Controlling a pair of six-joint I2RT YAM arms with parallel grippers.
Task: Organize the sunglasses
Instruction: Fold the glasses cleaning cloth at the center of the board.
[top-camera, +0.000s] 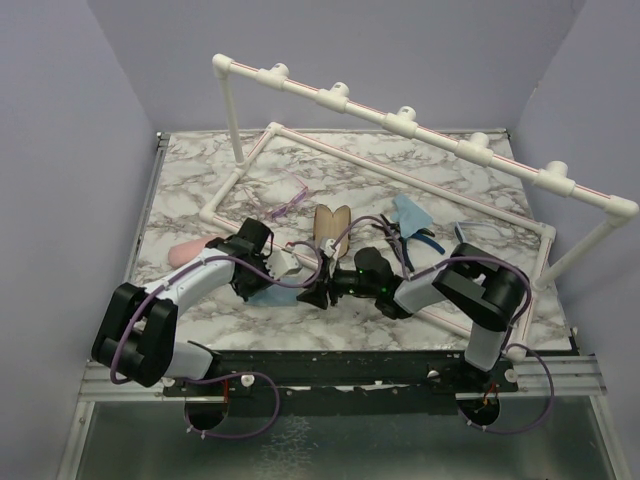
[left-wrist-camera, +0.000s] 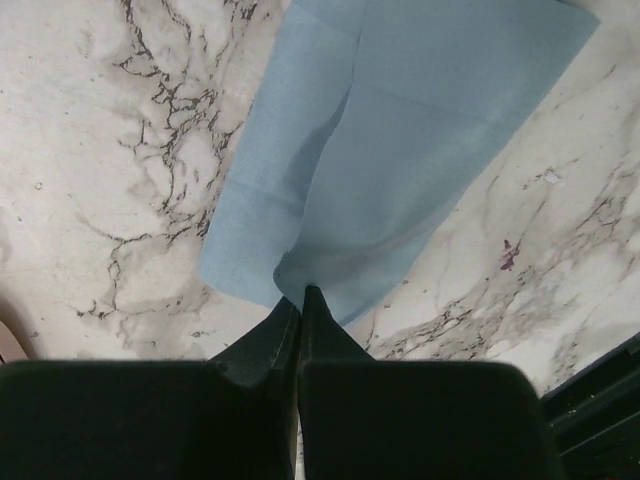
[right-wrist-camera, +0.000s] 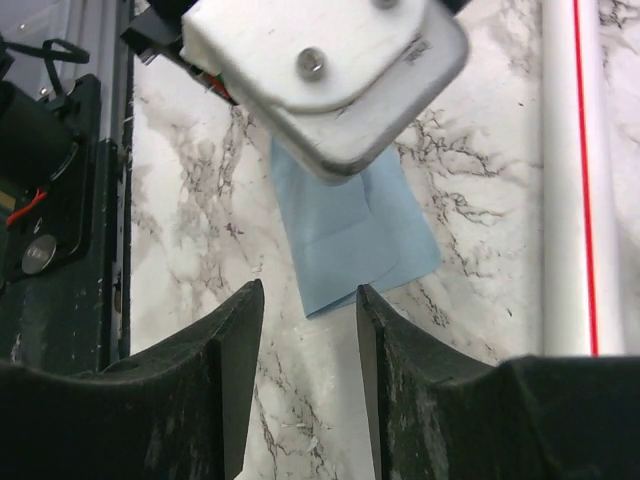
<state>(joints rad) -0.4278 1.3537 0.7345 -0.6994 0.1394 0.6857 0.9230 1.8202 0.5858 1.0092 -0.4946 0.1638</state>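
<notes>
We've got a folded blue cloth (left-wrist-camera: 400, 150) lying on the marble desk (top-camera: 200, 180), a white pipe frame (top-camera: 400, 122) behind, a tan case (top-camera: 331, 228) mid-desk, and possibly pliers (top-camera: 412, 245) to the right.

**Marble table and its load**

The white marble-patterned tabletop (top-camera: 200, 180) carries a white plastic-pipe frame (top-camera: 400, 175), its base rails resting on the surface. Within the rails lie slim glasses with a thin pink-purple frame (top-camera: 290, 203), a tan-brown oblong case (top-camera: 332, 225), a loose blue cloth (top-camera: 410, 212) and black-and-blue handled pliers (top-camera: 428, 240) just beside that cloth. A pink oblong case (top-camera: 185, 250) lies near the left edge, and a folded pale-blue cloth (left-wrist-camera: 400, 150) lies flat near the front
</notes>
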